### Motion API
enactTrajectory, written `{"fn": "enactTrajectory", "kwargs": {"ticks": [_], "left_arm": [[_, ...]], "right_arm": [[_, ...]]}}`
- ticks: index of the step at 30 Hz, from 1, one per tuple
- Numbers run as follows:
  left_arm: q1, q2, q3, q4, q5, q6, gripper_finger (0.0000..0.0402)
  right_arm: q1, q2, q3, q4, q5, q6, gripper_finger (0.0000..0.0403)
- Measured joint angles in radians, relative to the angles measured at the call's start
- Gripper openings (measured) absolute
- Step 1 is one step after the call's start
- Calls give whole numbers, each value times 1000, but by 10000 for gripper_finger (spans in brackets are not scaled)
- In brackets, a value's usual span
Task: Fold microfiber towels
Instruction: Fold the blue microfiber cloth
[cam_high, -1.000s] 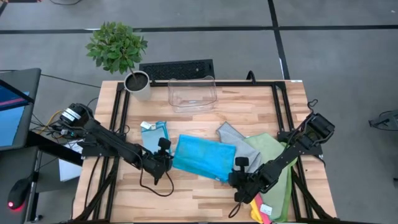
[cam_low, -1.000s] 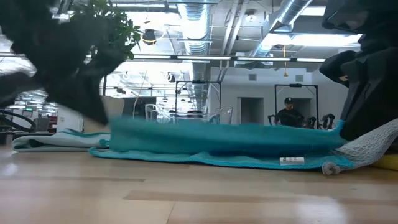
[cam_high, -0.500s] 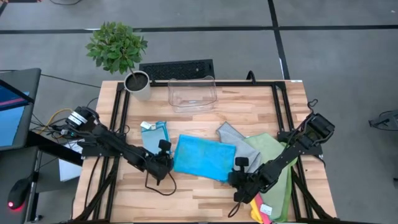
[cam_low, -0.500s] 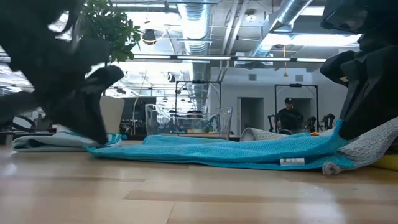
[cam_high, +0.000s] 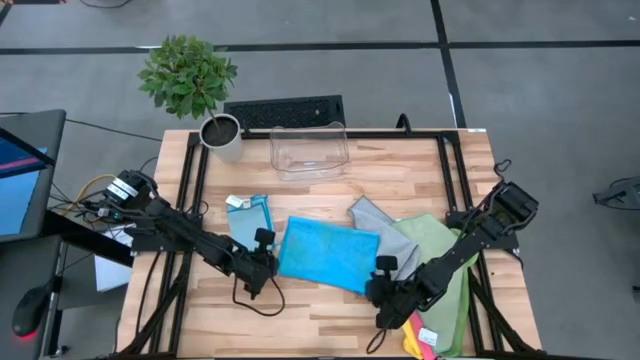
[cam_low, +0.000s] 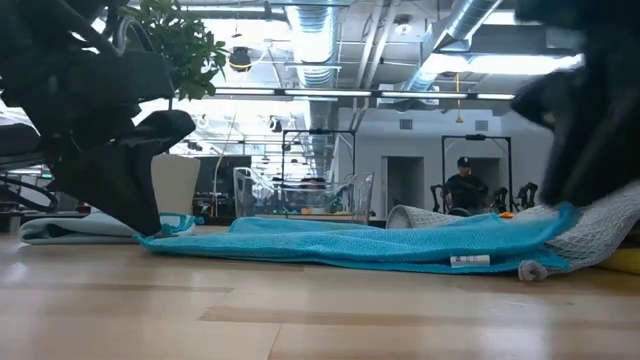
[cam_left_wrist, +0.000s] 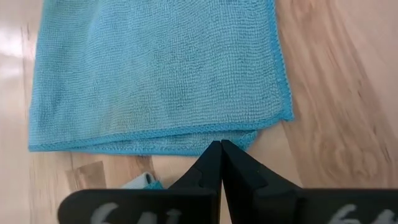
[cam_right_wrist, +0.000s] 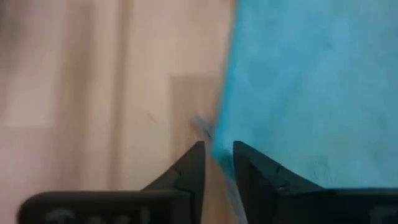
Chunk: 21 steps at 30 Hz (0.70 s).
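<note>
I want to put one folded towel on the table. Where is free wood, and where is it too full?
Free wood lies along the front edge, before the teal towel and between both grippers. Another bare strip runs between the teal towel and the clear plastic bin. The right side is crowded with the grey towel and the green towel.

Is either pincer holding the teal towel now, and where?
Cannot tell: left pincer is shut at the teal towel's folded edge; right pincer stands parted at its other edge.
</note>
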<state>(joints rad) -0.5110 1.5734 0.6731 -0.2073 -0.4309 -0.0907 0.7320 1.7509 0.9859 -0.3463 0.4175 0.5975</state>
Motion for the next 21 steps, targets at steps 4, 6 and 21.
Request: {"fn": "enactTrajectory", "kwargs": {"ticks": [4,6,21], "left_arm": [[0,0,-11,30,0,-5,0],[0,0,-22,58,-1,-8,0],[-1,0,-89,164,6,-88,0]], "right_arm": [[-9,-10,92,-22,4,-90,149],[-21,-10,134,-42,25,-139,162],[-361,72,183,306,2,-649,165]]}}
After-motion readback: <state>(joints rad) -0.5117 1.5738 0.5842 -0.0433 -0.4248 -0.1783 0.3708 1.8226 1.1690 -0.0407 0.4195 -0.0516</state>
